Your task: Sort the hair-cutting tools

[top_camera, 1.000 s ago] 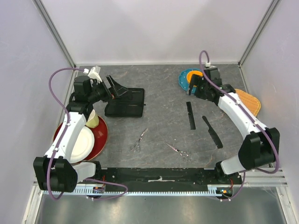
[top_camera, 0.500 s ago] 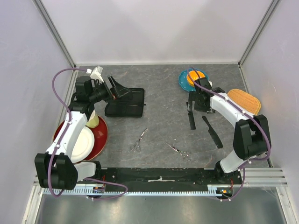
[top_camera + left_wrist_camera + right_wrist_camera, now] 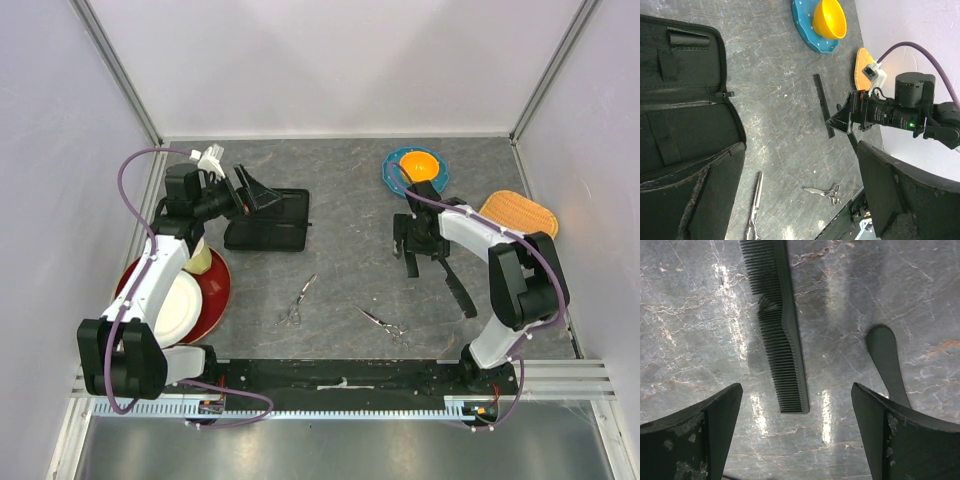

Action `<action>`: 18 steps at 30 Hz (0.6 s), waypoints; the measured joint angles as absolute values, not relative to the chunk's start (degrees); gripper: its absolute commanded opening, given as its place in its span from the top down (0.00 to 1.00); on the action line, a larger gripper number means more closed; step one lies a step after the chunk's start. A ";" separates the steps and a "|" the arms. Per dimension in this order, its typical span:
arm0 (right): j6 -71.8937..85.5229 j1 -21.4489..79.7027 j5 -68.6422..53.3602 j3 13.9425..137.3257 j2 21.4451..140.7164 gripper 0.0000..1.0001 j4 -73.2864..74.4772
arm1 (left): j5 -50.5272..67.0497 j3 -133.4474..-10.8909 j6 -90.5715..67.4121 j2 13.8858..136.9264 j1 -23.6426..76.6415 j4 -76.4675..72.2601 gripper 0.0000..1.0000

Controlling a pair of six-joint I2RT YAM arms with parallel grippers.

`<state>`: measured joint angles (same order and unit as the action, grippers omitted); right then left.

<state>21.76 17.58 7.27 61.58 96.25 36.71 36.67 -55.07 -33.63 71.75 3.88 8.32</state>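
Note:
Two black combs lie right of centre: one (image 3: 410, 262) under my right gripper (image 3: 411, 238), the other (image 3: 457, 284) beside it. In the right wrist view the first comb (image 3: 778, 330) ends between my spread fingertips, my right gripper (image 3: 795, 392) open and empty just above it, and the second comb's rounded end (image 3: 887, 360) shows to the right. Two silver scissors lie near the front: one (image 3: 298, 300) and one (image 3: 384, 322), also in the left wrist view (image 3: 754, 206) (image 3: 823, 191). My left gripper (image 3: 252, 189) (image 3: 800, 200) is open and empty over the black case (image 3: 270, 222).
The open black case (image 3: 680, 115) lies at back left. A red plate (image 3: 216, 290) holding a white plate and a yellow cup sits at the left edge. A blue plate (image 3: 388, 172) with an orange bowl and a woven orange mat (image 3: 520, 215) sit at back right.
My right gripper has moved from beside the blue plate towards the front and down over the first comb. My left arm has barely moved.

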 measured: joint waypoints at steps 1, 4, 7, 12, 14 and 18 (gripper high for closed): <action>21.76 17.78 7.07 61.58 96.75 0.03 36.45 | 36.67 -55.05 -33.63 71.81 3.88 8.32 0.00; 21.85 18.28 6.66 61.87 98.54 0.07 36.10 | 36.64 -54.92 -33.65 71.94 3.88 8.32 0.00; 22.02 18.74 6.79 62.74 100.90 0.14 35.88 | 36.60 -54.89 -33.63 72.12 3.88 8.32 0.00; 22.52 19.14 7.07 64.45 102.74 0.26 35.62 | 36.47 -54.89 -33.61 72.47 3.88 8.43 0.01; 22.68 19.20 7.09 64.97 103.18 0.27 35.66 | 36.34 -54.89 -33.61 72.51 3.88 8.45 0.01; 22.70 19.29 7.09 65.56 103.74 0.30 35.64 | 36.14 -54.89 -33.58 72.62 3.88 8.60 0.01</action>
